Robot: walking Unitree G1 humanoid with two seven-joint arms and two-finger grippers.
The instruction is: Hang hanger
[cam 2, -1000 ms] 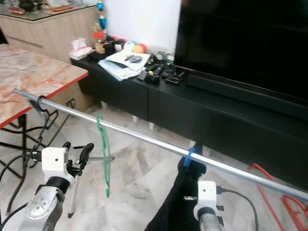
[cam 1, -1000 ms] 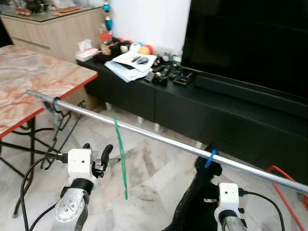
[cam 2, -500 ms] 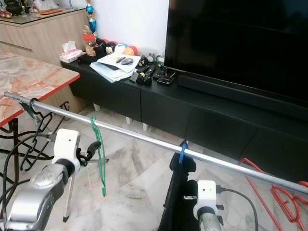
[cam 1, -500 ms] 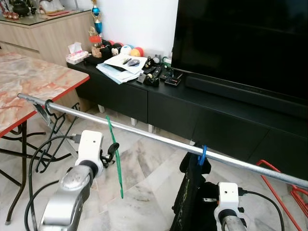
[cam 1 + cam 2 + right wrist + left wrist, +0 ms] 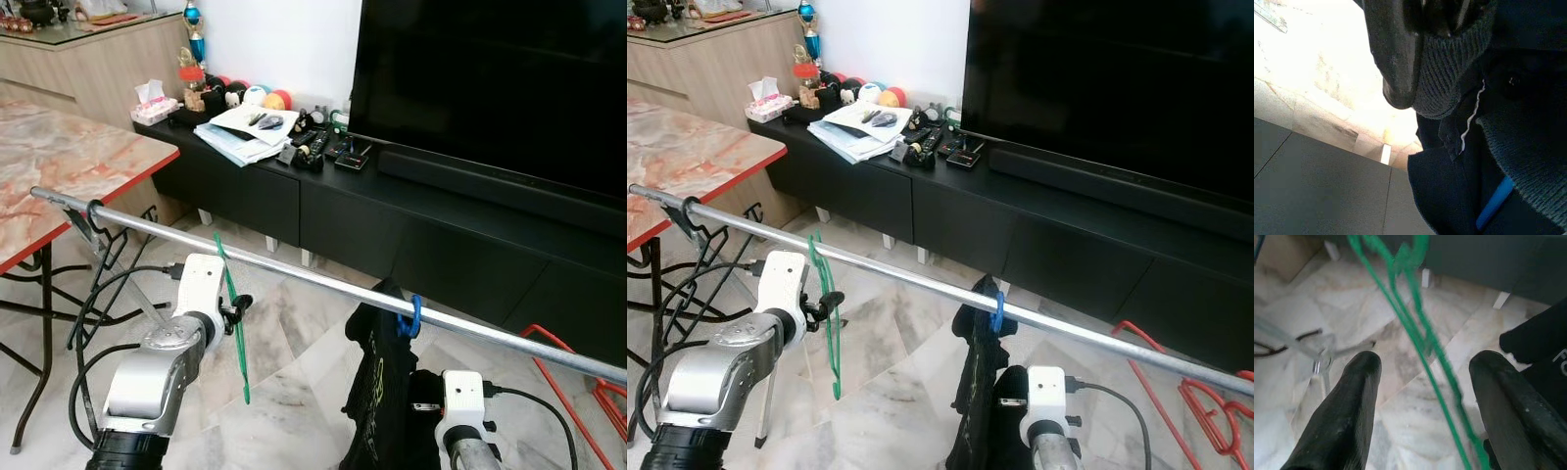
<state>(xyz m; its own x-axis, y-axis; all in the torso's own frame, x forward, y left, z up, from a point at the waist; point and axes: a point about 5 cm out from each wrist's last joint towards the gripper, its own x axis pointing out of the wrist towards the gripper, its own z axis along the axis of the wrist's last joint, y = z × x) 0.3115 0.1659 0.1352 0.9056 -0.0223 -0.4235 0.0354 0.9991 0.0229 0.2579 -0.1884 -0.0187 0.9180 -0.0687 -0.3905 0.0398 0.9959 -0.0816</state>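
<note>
Green hanger (image 5: 1415, 333) between left end effector (image 5: 1422, 396) fingers

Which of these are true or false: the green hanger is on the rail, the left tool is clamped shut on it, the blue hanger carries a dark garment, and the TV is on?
1. The green hanger hangs from the metal rail. True.
2. The left tool is clamped shut on the green hanger. False: its fingers are spread, with the hanger running between them.
3. The blue hanger on the rail carries a dark garment. True.
4. The TV shows a bright picture. False: its screen is black.
5. The right tool is at the dark garment. True.
</note>
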